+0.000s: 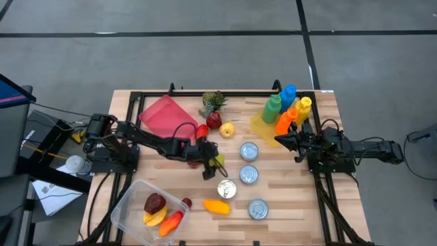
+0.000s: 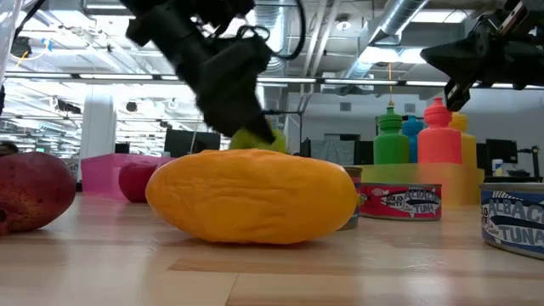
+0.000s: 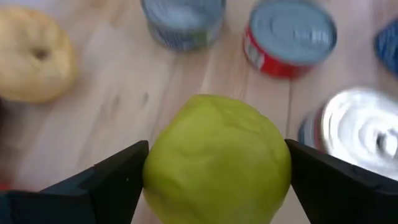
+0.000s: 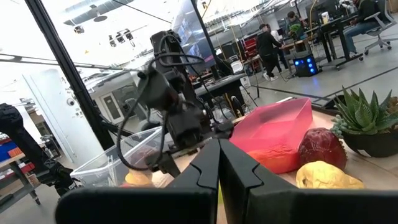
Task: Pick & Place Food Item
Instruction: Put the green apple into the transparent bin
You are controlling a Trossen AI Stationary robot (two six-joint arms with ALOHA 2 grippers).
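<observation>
A round yellow-green fruit point(image 3: 217, 155) sits between the two fingers of my left gripper point(image 3: 216, 148), which is shut on it near the table's middle point(image 1: 210, 164). In the low view the fruit point(image 2: 255, 138) shows under the dark gripper, behind a big orange fruit point(image 2: 251, 195) that hides its underside. A clear plastic tub point(image 1: 130, 205) at the near left holds a dark red piece and orange pieces. My right gripper point(image 1: 280, 139) waits shut at the right, raised above the table. My left gripper pinches the yellow-green fruit across its widest part, one finger point(image 3: 118, 180) on one side point(image 3: 155, 168) and the other finger point(image 3: 329, 180) on the opposite side. The fingers come slanting down from the table's left. Whether the fruit is off the table I cannot tell.
Several tin cans point(image 1: 248, 175) stand right of the gripper. An orange fruit point(image 1: 217, 205) lies near the tub. A pink tray point(image 1: 162, 115), a potted plant point(image 1: 214, 102), a red fruit point(image 1: 214, 121), a yellow fruit point(image 1: 227, 128) and coloured bottles point(image 1: 287, 109) fill the far side.
</observation>
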